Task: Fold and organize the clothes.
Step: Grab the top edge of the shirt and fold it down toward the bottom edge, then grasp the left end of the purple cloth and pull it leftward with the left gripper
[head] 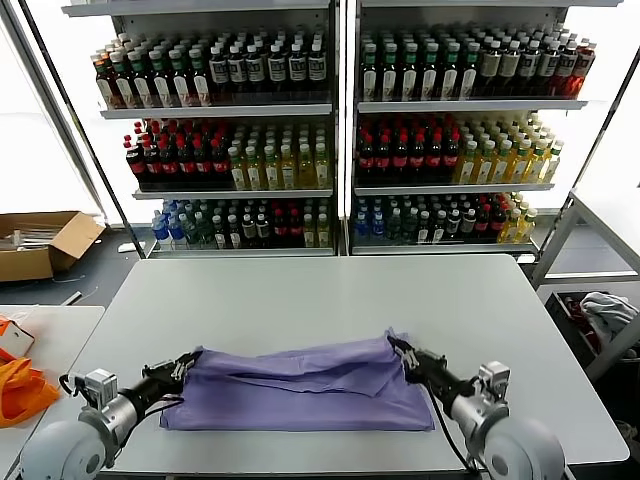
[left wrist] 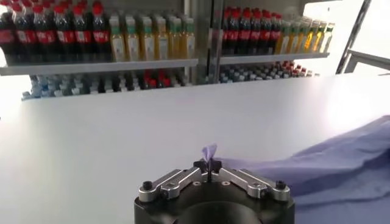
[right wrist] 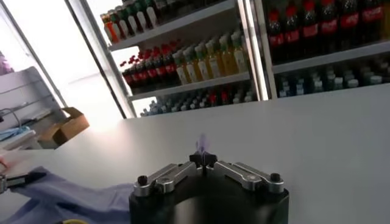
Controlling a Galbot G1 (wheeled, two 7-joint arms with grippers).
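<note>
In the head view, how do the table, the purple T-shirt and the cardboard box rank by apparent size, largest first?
1. table
2. purple T-shirt
3. cardboard box, though it stands farther away and is cut by the edge.

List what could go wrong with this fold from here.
Both grips look thin: the left gripper and right gripper each pinch only a small tip of the shirt, so cloth may slip out mid-fold. The shirt also lies near the table's front edge and could slide off if dragged nearer.

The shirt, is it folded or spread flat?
Folded over: the shirt lies doubled in a long band, each end pinched by a tool.
</note>
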